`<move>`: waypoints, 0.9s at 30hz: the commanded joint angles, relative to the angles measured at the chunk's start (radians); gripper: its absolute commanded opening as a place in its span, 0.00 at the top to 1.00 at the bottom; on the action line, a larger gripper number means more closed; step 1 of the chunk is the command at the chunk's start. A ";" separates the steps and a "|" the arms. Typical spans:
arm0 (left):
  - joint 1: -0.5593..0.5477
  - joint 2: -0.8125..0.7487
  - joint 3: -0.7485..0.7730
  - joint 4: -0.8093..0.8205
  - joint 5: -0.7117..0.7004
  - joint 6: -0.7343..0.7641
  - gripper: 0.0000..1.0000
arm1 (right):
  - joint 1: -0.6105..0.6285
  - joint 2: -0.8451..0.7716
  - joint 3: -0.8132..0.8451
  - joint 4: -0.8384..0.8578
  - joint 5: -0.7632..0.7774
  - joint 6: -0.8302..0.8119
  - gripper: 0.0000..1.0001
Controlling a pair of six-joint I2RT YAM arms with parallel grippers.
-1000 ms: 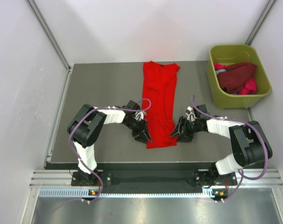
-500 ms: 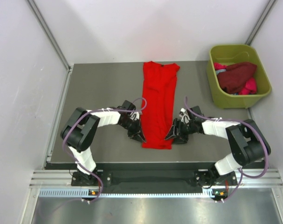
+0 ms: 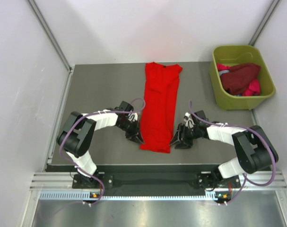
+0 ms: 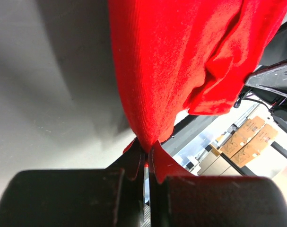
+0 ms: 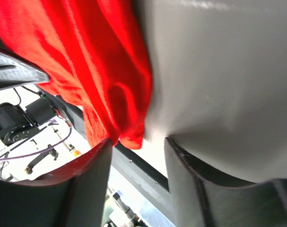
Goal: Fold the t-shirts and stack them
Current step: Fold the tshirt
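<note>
A bright red t-shirt [image 3: 160, 99] lies as a long narrow strip down the middle of the grey table [image 3: 100, 90], collar at the far end. My left gripper [image 3: 139, 140] is shut on the near left corner of its hem; the left wrist view shows the cloth [image 4: 181, 56] pinched between the closed jaws [image 4: 147, 153]. My right gripper [image 3: 174, 140] is at the hem's near right side with its jaws apart [image 5: 136, 141]; the red cloth [image 5: 86, 56] touches only the left finger [image 5: 82, 184]. A dark maroon t-shirt [image 3: 240, 78] and a magenta-pink one [image 3: 253, 87] lie in the tub.
The olive-green plastic tub [image 3: 238, 101] stands at the table's back right corner. White walls close in the left, right and far sides. The table's front edge runs just below both grippers.
The shirt's near hem has shifted left and kept about the same width. Both grippers moved left with it, the left holding the corner.
</note>
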 commanded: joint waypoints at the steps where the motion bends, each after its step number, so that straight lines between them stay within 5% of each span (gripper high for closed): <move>1: 0.006 -0.021 0.008 -0.026 -0.001 0.029 1.00 | 0.013 0.014 -0.042 -0.064 0.129 -0.044 0.51; 13: 0.007 -0.015 0.002 0.000 0.013 0.009 1.00 | 0.011 -0.003 0.011 -0.191 0.120 -0.110 0.54; 27: 0.007 -0.027 -0.009 0.014 0.013 0.001 1.00 | 0.097 0.144 0.034 -0.029 0.124 -0.024 0.53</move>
